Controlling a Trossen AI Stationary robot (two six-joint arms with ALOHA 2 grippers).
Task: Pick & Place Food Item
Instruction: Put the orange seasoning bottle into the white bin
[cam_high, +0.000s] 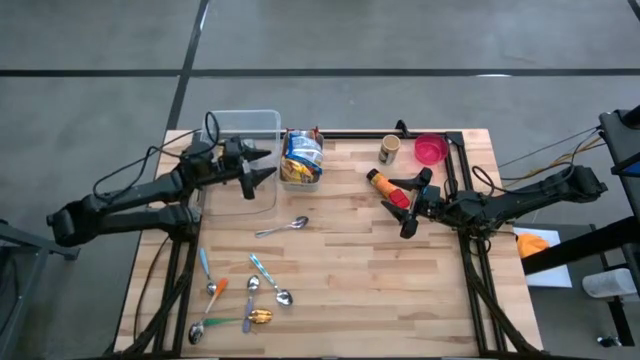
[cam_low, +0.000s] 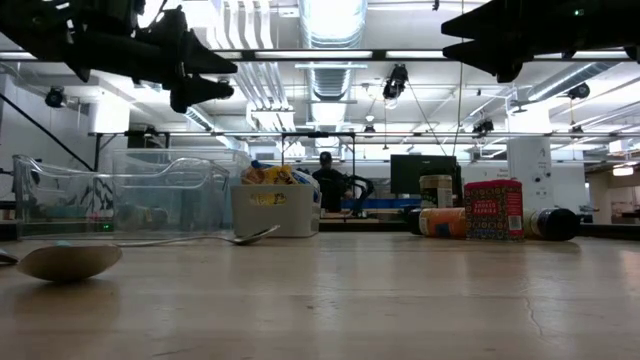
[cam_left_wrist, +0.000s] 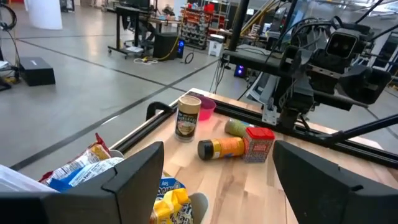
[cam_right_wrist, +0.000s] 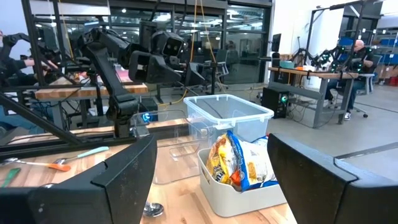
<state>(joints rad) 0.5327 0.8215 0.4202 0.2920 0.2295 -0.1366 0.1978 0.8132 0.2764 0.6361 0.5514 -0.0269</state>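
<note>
A scatter of spoons (cam_high: 240, 300) lies near the left front corner of the wooden table (cam_high: 340, 300), one silver spoon (cam_high: 283, 227) apart toward the middle. A pink bowl (cam_high: 431, 150) sits at the far right corner. Beyond the table (across an open workshop floor) a seated person (cam_right_wrist: 354, 62) works at a desk (cam_right_wrist: 311, 74).

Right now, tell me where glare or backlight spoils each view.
Low view: ceiling lights blaze, both arms show as silhouettes, and the near spoon is blurred. High view: even light, soft shadows on the table. Left wrist view: bright floor behind, the left gripper's fingers dark. Right wrist view: reflections on the clear bin.
</note>
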